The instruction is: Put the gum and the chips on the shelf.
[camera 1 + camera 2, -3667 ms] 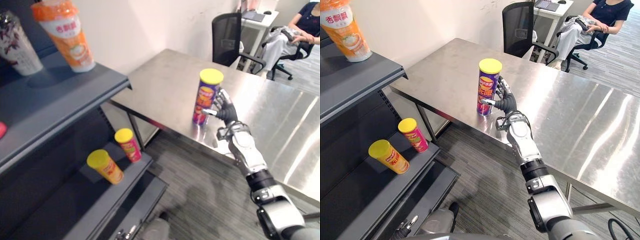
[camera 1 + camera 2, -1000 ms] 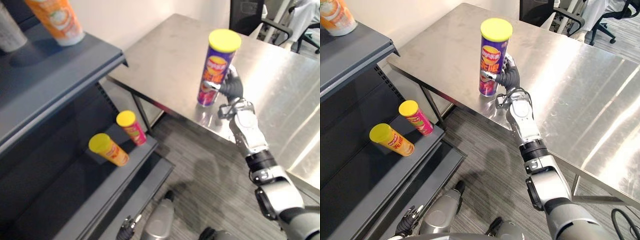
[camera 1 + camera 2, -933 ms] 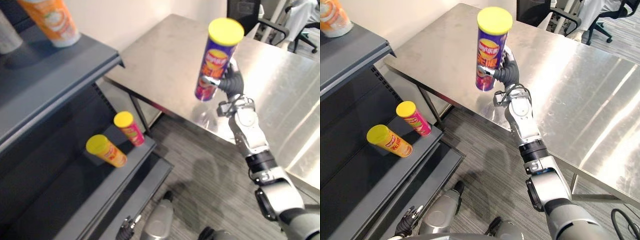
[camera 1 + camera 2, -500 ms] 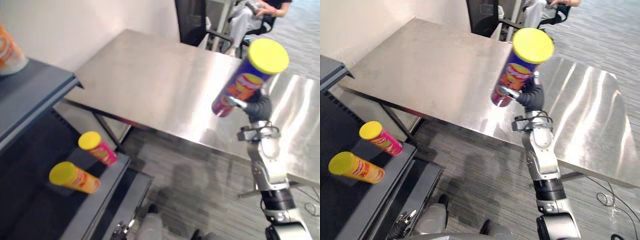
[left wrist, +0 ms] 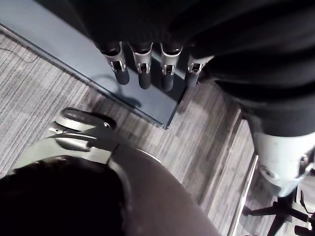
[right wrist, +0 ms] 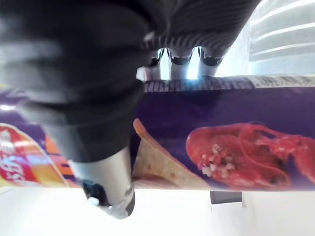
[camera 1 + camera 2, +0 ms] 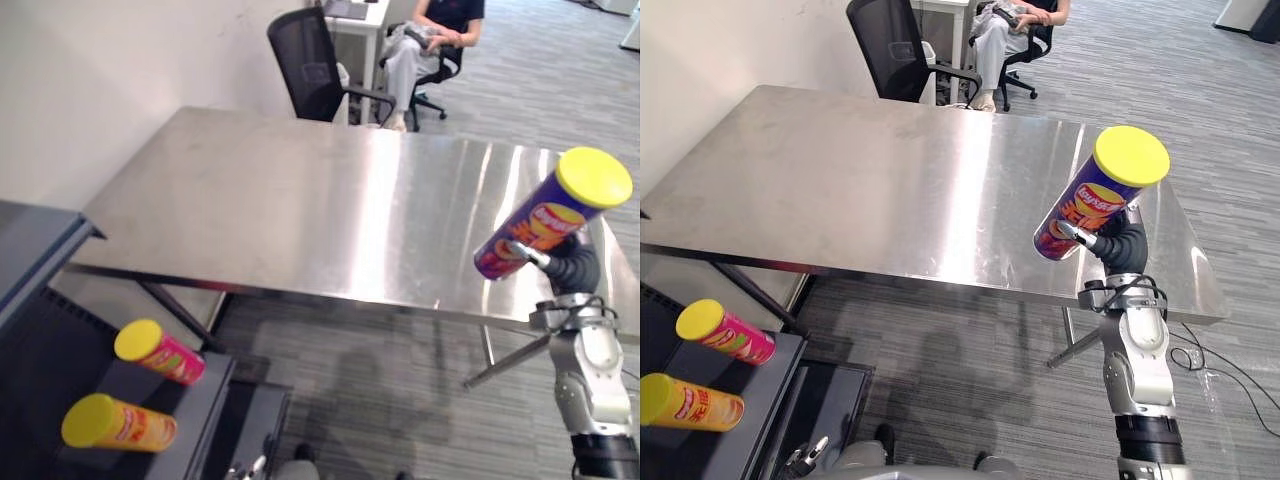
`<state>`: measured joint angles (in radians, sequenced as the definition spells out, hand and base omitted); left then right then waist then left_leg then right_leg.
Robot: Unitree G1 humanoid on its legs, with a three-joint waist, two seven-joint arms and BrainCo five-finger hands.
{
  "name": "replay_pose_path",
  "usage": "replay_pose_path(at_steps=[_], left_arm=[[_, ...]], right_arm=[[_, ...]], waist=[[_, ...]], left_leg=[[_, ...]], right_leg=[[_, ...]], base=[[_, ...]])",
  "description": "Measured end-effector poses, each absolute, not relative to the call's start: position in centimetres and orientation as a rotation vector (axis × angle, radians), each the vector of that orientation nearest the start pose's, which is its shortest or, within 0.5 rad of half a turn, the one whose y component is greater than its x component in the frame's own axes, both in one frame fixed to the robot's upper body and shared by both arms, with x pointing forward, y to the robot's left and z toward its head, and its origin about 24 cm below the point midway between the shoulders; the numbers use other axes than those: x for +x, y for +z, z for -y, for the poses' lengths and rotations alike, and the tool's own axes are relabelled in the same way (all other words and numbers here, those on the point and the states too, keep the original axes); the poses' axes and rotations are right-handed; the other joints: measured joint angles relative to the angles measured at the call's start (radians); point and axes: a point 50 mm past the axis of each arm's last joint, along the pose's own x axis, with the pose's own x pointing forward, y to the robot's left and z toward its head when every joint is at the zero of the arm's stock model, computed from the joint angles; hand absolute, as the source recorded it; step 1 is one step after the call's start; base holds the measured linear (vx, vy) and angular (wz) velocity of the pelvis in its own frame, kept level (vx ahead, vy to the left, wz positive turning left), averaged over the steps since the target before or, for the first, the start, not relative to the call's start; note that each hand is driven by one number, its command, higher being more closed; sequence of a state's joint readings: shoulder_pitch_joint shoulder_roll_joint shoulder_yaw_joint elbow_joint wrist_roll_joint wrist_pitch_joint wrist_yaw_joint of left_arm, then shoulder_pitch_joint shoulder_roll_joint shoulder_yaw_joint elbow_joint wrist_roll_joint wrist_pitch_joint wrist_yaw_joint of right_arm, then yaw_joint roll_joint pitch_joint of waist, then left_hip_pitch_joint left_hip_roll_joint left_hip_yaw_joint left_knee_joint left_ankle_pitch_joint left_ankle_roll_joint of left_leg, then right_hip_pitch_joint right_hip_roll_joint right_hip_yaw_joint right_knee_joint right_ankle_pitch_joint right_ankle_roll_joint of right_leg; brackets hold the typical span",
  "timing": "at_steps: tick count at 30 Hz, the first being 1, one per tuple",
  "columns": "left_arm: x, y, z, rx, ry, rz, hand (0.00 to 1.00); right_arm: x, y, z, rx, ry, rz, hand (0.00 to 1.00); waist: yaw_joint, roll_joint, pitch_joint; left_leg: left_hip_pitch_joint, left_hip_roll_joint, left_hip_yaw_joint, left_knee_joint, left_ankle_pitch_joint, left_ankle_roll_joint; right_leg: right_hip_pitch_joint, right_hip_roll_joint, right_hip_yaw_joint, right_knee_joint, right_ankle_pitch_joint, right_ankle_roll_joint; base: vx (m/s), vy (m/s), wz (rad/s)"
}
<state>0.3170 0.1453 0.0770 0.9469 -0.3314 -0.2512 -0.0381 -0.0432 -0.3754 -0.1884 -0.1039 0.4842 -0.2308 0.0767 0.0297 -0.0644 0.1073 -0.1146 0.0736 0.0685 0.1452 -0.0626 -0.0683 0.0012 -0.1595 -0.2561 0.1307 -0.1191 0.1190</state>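
Observation:
A purple chips can [image 7: 1098, 195] with a yellow lid hangs tilted in the air off the steel table's [image 7: 300, 200] right end. My right hand [image 7: 1124, 246] is shut on its lower part. In the right wrist view the thumb [image 6: 103, 167] and fingers [image 6: 182, 56] wrap the can [image 6: 226, 142]. On the dark shelf's lower board [image 7: 40, 440] at the far left stand a yellow can [image 7: 115, 425] and a pink can [image 7: 160, 352]. My left hand [image 5: 142, 69] hangs low by the shelf's base, fingers relaxed and holding nothing.
A black office chair [image 7: 310, 60] stands behind the table, and a person [image 7: 430, 30] sits on another chair past it. An upper shelf board's corner [image 7: 45, 245] juts out at the left. Grey carpet runs under and around the table.
The purple can has come up off the table and now tilts in the air in my right hand. The whole picture has swung away from the shelf, so the camera has moved.

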Motion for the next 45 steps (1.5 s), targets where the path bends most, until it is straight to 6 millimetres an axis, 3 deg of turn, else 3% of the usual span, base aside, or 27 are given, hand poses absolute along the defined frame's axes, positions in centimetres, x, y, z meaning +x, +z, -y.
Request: replay_pose_path(at_steps=[11, 22, 32, 39, 42, 45], left_arm=[[3.5, -15.3, -22.4, -0.178, 0.412, -0.965, 0.0], [3.3, -15.5, -22.3, -0.175, 0.416, -0.981, 0.0], [3.2, -15.5, -22.2, -0.175, 0.415, -0.991, 0.0], [3.4, -15.5, -22.3, -0.178, 0.423, -0.986, 0.0], [3.6, -15.5, -22.4, -0.187, 0.439, -0.982, 0.0], [3.5, -15.6, -22.1, -0.205, 0.442, -0.985, 0.0]], right_arm=[[22.5, 9.4, 25.5, 0.162, -0.114, 0.338, 1.0], [21.1, 8.5, 26.7, 0.21, -0.207, 0.34, 1.0], [21.1, 8.8, 26.5, 0.213, -0.21, 0.353, 1.0], [21.5, 10.7, 25.7, 0.215, -0.172, 0.434, 1.0], [22.5, 11.4, 24.6, 0.232, -0.12, 0.463, 1.0], [23.7, 12.2, 22.5, 0.258, -0.022, 0.485, 1.0]], waist=[[-0.041, 0.027, -0.032], [-0.061, 0.036, -0.043], [-0.06, 0.034, -0.044], [-0.06, 0.034, -0.024], [-0.054, 0.034, 0.017], [-0.046, 0.053, 0.038]], left_leg=[[0.037, -0.002, 0.043, -0.044, 0.005, 0.002], [0.067, -0.003, 0.086, -0.08, 0.008, 0.002], [0.08, -0.009, 0.075, -0.081, 0.01, 0.005], [0.025, 0.0, 0.014, 0.033, -0.017, 0.01], [-0.002, 0.01, -0.026, 0.097, -0.035, 0.003], [-0.069, 0.028, -0.077, 0.14, -0.042, -0.002]], right_leg=[[-0.004, -0.001, 0.051, -0.024, 0.015, 0.004], [-0.013, -0.001, 0.093, -0.027, 0.017, 0.008], [0.005, -0.007, 0.081, -0.028, 0.017, 0.009], [0.011, -0.003, 0.044, 0.024, 0.002, -0.013], [0.01, 0.003, 0.022, 0.074, -0.032, -0.029], [-0.017, 0.025, -0.011, 0.091, -0.039, -0.029]], base=[[0.01, 0.008, -0.14], [0.01, 0.004, -0.11], [-0.01, 0.006, 0.03], [-0.04, -0.002, 0.19], [-0.17, -0.033, 0.33], [-0.19, -0.061, 0.38]])
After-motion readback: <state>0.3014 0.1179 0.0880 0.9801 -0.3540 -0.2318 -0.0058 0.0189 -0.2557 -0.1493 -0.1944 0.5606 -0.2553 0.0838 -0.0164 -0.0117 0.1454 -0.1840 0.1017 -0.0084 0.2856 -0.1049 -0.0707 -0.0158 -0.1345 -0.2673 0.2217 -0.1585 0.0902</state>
